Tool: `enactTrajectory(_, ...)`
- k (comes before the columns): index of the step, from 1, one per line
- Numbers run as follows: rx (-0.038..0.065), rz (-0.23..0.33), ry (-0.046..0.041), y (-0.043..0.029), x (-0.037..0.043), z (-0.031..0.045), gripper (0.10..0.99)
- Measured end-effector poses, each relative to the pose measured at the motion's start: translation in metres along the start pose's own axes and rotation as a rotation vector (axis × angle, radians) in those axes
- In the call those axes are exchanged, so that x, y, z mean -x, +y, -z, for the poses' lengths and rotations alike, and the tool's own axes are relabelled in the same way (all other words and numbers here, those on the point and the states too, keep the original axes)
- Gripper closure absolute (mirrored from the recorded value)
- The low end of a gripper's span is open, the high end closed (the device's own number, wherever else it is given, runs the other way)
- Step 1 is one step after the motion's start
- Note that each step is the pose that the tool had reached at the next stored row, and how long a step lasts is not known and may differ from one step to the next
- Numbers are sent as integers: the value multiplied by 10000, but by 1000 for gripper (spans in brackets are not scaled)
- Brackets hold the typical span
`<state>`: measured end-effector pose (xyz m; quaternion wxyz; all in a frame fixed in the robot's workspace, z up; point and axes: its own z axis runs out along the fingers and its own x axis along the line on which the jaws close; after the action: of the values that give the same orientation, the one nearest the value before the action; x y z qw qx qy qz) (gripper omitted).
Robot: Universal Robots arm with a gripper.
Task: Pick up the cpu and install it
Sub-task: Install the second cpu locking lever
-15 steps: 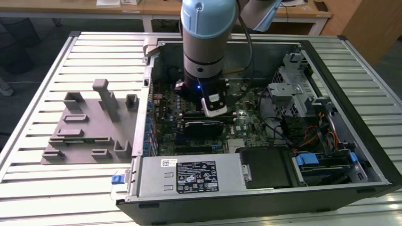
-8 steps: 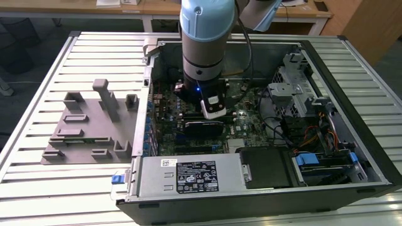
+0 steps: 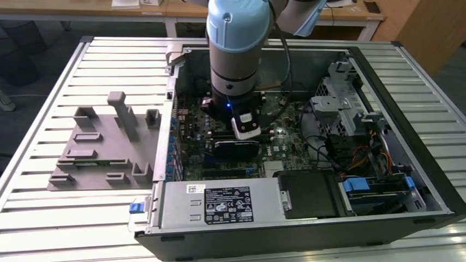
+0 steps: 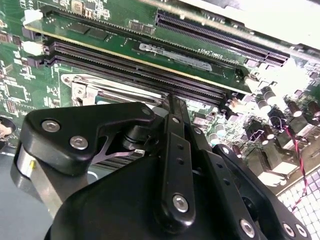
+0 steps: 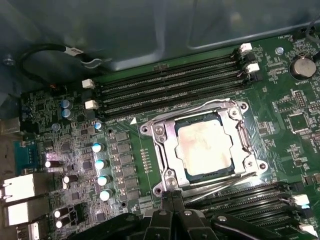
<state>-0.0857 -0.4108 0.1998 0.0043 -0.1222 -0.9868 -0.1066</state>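
The cpu (image 5: pixel 205 147) lies flat in its socket on the green motherboard, silvery top plate up. The metal socket frame (image 5: pixel 165 135) surrounds it, and the retaining lever (image 5: pixel 220 184) runs along one side. My gripper (image 5: pixel 172 197) hovers just off one edge of the socket with its black fingers pressed together and nothing between them. In the second wrist view the gripper (image 4: pixel 172 105) hangs close above the board beside the memory slots (image 4: pixel 150 65). In the exterior view the arm (image 3: pixel 233 54) reaches straight down into the open computer case (image 3: pixel 407 136).
A grey plastic fixture (image 3: pixel 102 147) with upright blocks sits on the slatted table at the exterior view's left. Inside the case are a power supply (image 3: pixel 218 204), a drive cage (image 3: pixel 342 103) and loose cables (image 3: pixel 357 161). Capacitors (image 5: pixel 100 165) stand beside the socket.
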Motion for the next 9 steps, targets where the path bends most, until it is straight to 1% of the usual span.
enactTrajectory(3, 173, 7, -2, -7, -13, -14, 980)
enactTrajectory(9, 362, 14, -8, -23, -38, -36, 980)
